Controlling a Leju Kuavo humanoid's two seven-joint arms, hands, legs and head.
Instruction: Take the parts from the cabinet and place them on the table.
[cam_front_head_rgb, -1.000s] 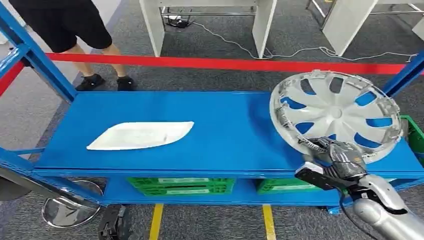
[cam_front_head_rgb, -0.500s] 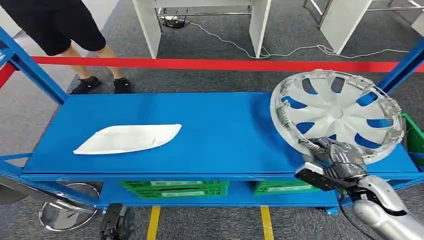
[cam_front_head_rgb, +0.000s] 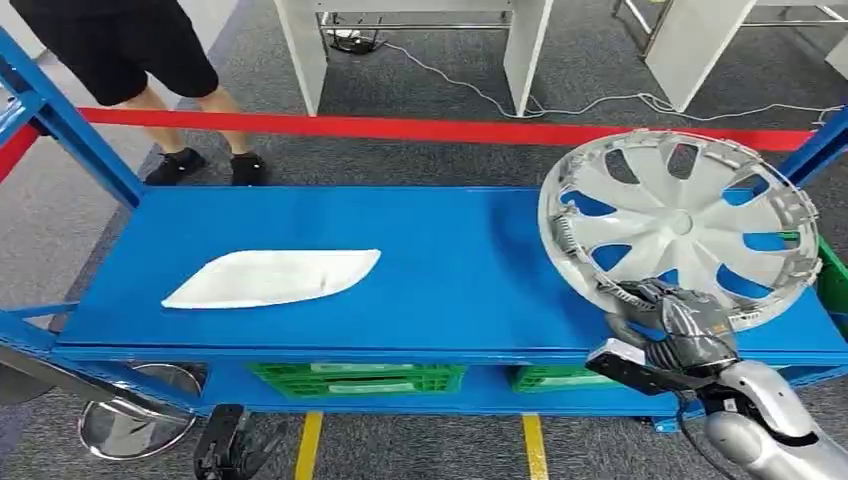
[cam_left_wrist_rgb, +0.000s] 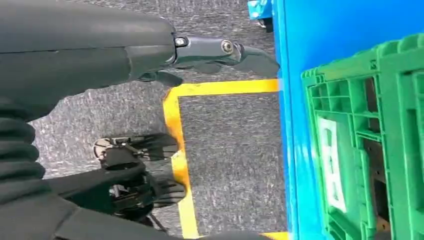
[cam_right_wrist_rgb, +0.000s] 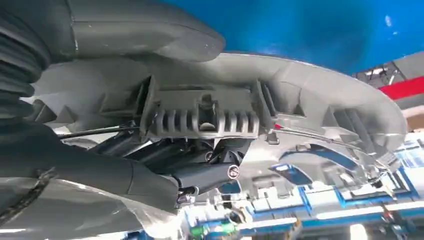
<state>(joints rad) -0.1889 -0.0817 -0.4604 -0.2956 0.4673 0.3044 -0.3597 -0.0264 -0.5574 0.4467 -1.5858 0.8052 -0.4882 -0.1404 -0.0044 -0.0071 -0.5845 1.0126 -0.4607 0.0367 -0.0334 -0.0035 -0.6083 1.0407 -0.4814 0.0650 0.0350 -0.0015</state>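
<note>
My right hand gripped the silver hubcap by its near rim, tilted above the blue shelf; my left hand held nothing, fingers apart.

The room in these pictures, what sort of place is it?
Probably a workshop or factory test area: a blue metal rack holding a car wheel cover, green crates below, and yellow floor lines.

Red barrier tape behind — a person's legs, white cable on grey carpet.
</note>
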